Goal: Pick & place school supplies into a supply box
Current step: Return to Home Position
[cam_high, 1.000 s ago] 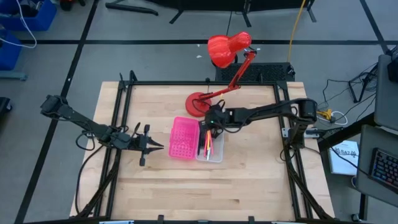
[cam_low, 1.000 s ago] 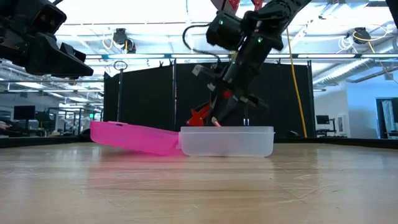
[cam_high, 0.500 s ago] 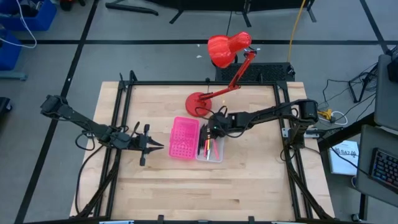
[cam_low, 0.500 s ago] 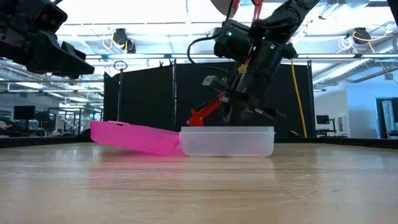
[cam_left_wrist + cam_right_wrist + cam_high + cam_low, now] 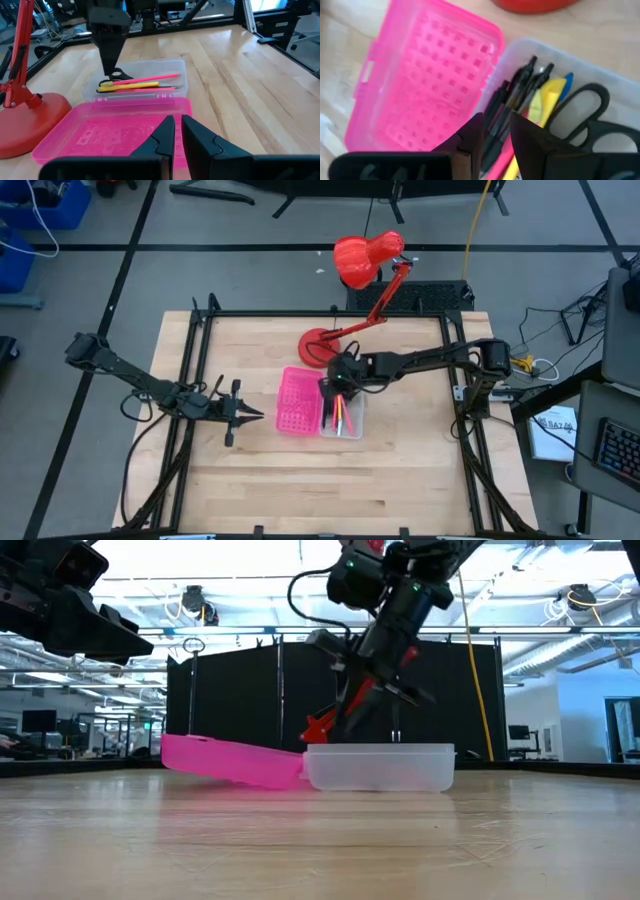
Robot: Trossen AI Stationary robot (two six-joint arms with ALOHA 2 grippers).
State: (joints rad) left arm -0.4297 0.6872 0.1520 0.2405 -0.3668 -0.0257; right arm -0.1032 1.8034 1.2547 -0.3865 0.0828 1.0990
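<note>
Supply box lies open and flat near the table centre. Pink perforated half is on the left arm's side; clear half joins it on the right arm's side.

Contents of the clear half, all lying lengthwise:
- black pens
- yellow pen
- pink pencil
- scissors at the far end, black handle loops showing

Right gripper hangs over the far end of the clear half, tips pointing down into it. Fingers are a narrow gap apart with supplies between them. Cannot tell whether the tips touch the supplies.

Left gripper hovers over bare table, beside the pink half and apart from it. It points toward the box, fingers almost together, holding nothing.

Red lamp base sits just beyond the box's far edge.
</note>
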